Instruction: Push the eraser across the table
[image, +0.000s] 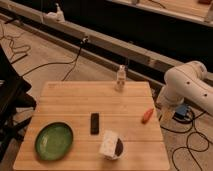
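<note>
Eraser (94, 123) untouched, mid-table (75, 100)
My gripper (120, 82) hangs at the table's 3 o'clock edge (its grip I can't tell), probably staged near the orange object.

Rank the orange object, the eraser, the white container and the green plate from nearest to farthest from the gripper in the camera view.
The gripper is just off the table's right edge.
1. The orange object, right side.
2. The eraser, centre, and the white container, front centre: too close to call.
3. The green plate, front left.
</note>
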